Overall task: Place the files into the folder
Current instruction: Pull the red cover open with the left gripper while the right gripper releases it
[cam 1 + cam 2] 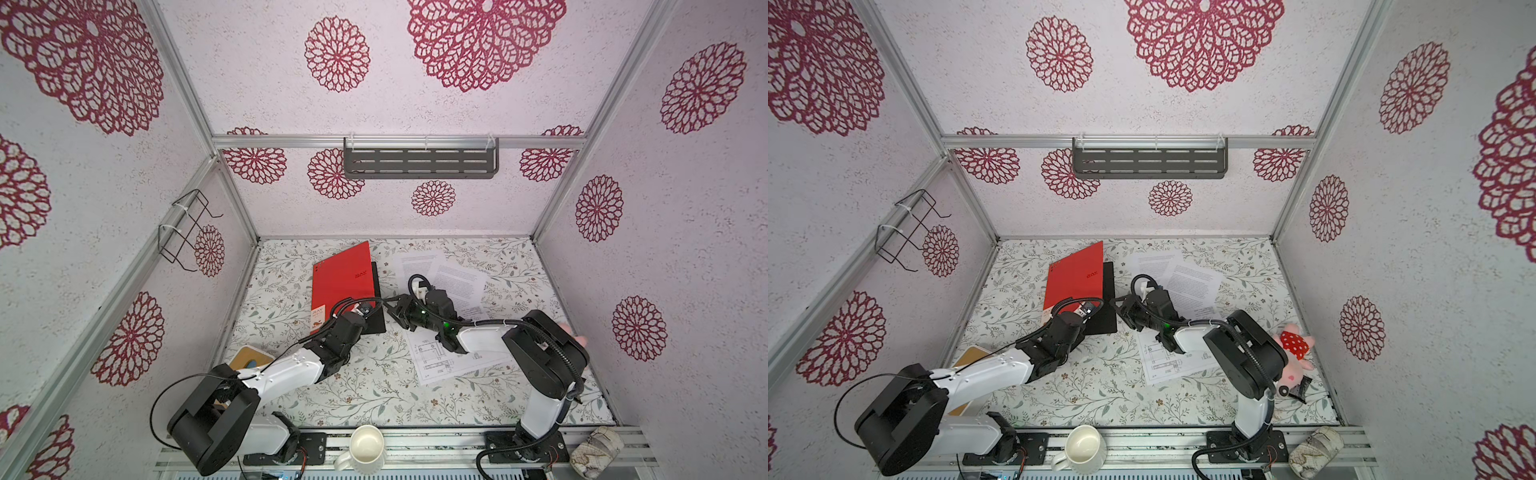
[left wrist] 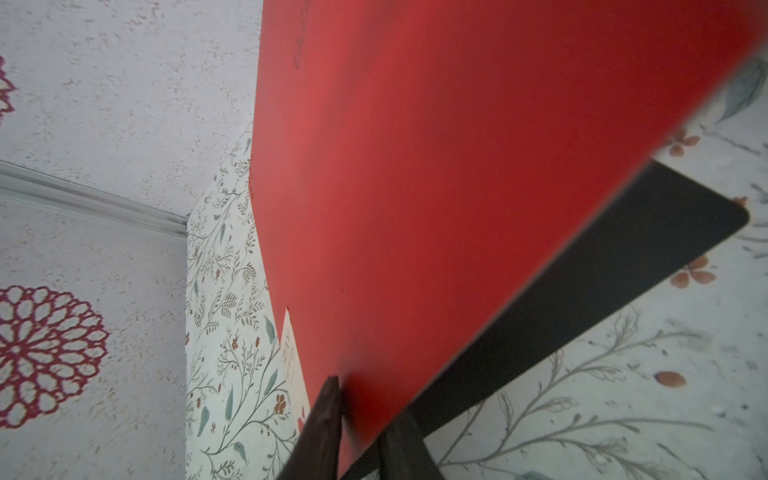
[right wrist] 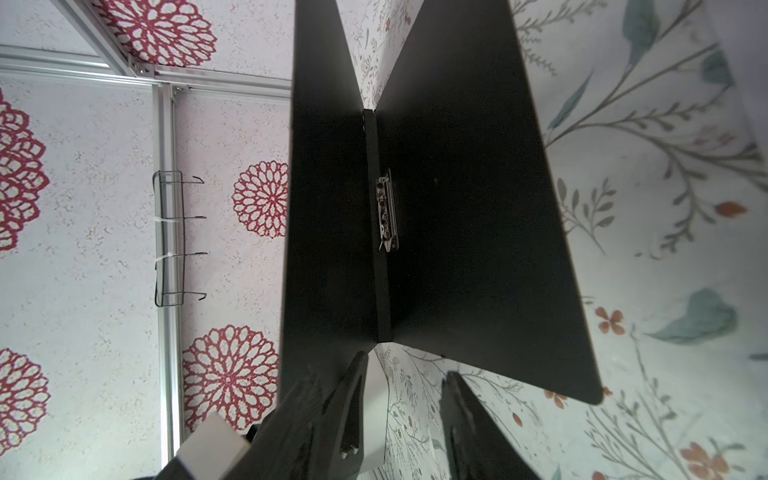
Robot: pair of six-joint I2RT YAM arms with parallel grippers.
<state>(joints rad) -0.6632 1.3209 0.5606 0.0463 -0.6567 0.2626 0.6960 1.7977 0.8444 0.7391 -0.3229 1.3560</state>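
We see the folder (image 1: 343,274) propped half open on the tabletop (image 1: 374,395). Its black back cover (image 2: 623,270) lies flat and its red front cover (image 2: 415,166) stands tilted, because the left gripper (image 2: 363,401) is closing on that cover's near edge, one finger on each face. We judge this keeps the mouth wide for loading.

The right gripper (image 3: 407,365) hangs just beside the folder's open side, jaws apart and empty.

The files (image 1: 453,282) all lie outside the folder. Two overlapping text sheets (image 1: 1192,282) are beyond its open side, and a drawing sheet (image 1: 436,361) lies nearer the robot, partly under the right arm (image 1: 482,336).

Only the right wrist view shows the metal clip (image 3: 386,212) at the spine. The left wrist view best shows the left gripper closing on the cover. The sheets appear only in both top views.
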